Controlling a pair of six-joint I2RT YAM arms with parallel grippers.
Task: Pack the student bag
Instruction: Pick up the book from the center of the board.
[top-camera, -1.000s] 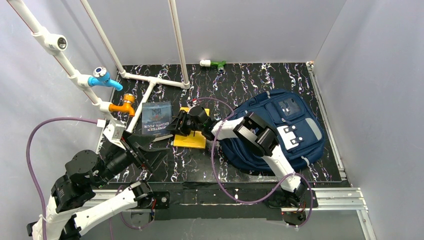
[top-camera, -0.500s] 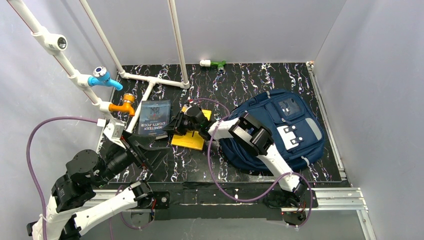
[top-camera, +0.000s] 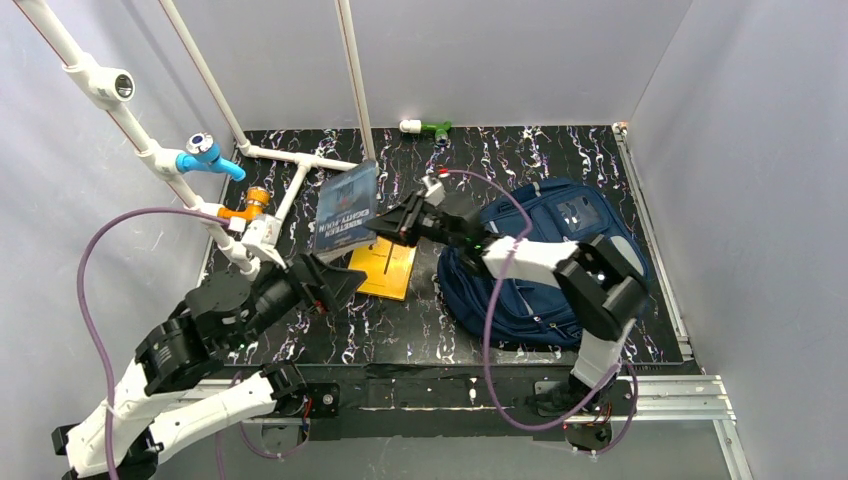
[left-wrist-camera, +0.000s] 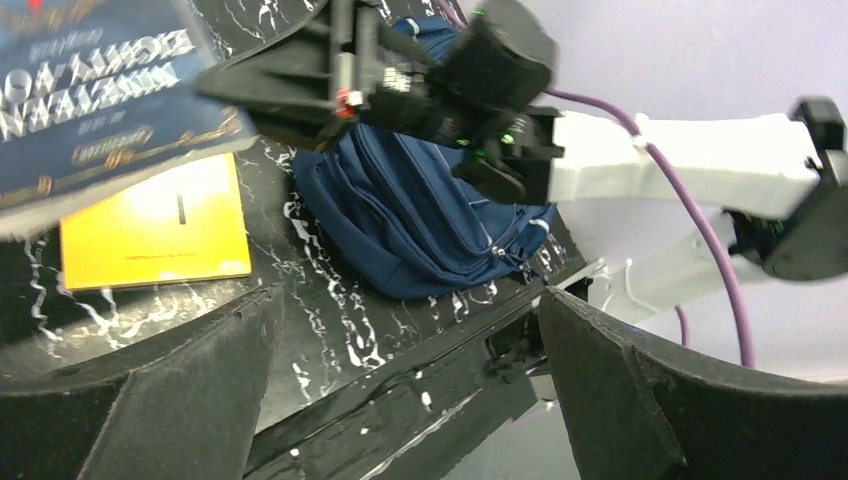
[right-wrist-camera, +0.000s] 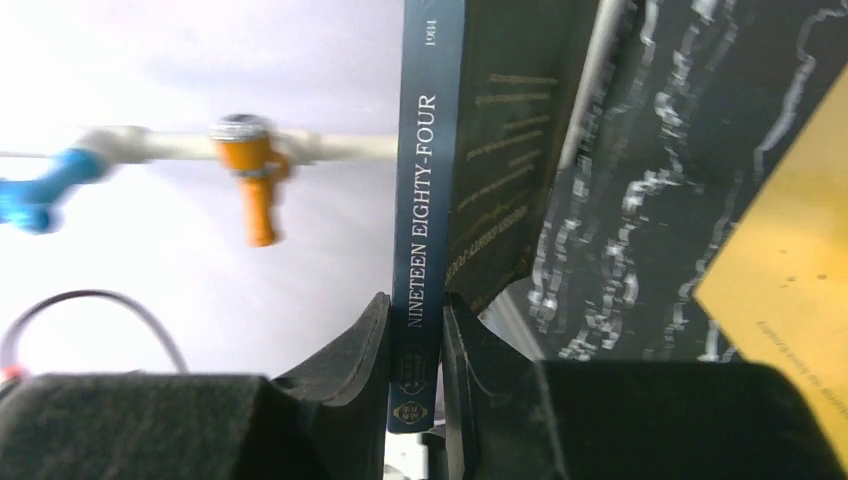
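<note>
Between the clenched fingers of the right gripper (right-wrist-camera: 415, 305) a blue book (right-wrist-camera: 420, 180) is grasped by the lower end of its spine; it is held roughly flat, front cover up, clear of the table (top-camera: 500, 165), with the title running away from the fingertips; a yellow book (top-camera: 385, 270) lies flat on the table just below and to one side of those fingers, untouched. Behind the right fingers, back along and beneath their own forearm, the student bag (top-camera: 540, 305) lies on the table with its front pockets turned up; whether its main compartment stands open cannot be told. The left gripper (left-wrist-camera: 410, 400) is spread wide and nothing is held in it; ahead of its fingers the bag's near edge and both books are seen, none of them touched.

The step in hand is judged to be the lifting and carrying of the blue book toward the back of the table; packing proper is not yet begun, both books being outside the bag. For packing later the book would need to be swung back over the bag and lined up with an opening; the mouth would probably have to be held apart by the free left fingers, as soft fabric is likely to sag shut; the book could pivot in so narrow a grip, so a slow swing is called for.
</note>
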